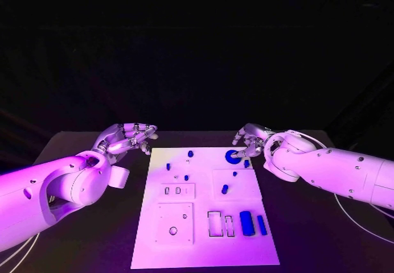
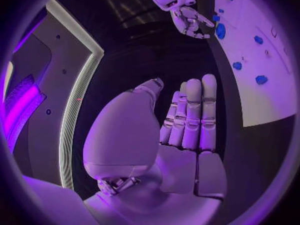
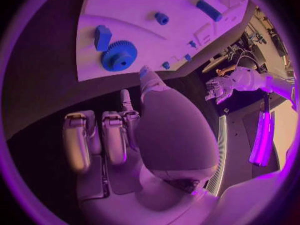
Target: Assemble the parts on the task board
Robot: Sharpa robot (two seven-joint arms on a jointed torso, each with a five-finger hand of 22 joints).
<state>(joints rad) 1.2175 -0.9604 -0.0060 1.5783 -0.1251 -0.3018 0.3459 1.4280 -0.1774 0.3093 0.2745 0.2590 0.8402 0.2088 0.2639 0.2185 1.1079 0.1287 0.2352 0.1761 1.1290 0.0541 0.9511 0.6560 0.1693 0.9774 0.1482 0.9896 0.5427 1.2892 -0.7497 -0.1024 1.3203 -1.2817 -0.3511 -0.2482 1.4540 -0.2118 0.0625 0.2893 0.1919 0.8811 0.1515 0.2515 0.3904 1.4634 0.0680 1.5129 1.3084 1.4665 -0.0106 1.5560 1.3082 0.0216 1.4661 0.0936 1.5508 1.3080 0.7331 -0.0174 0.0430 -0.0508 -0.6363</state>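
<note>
1. Left arm (image 1: 57, 187): smooth, rounded white shell segments with small dark screw holes, and a dark band at the joint.
2. Right arm (image 1: 336, 168): the same white casing dotted with screws; thin pale cables run beneath it.
3. Left hand (image 1: 127, 137) and right hand (image 1: 250, 139): silver metallic, many-fingered, with segmented fingers and broad smooth palm plates.

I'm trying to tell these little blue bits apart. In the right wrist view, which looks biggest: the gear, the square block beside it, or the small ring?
Largest to smallest as they look:
1. Blue gear
2. Square block
3. Small ring, though it lies farther off, so its true size is unsure.
</note>
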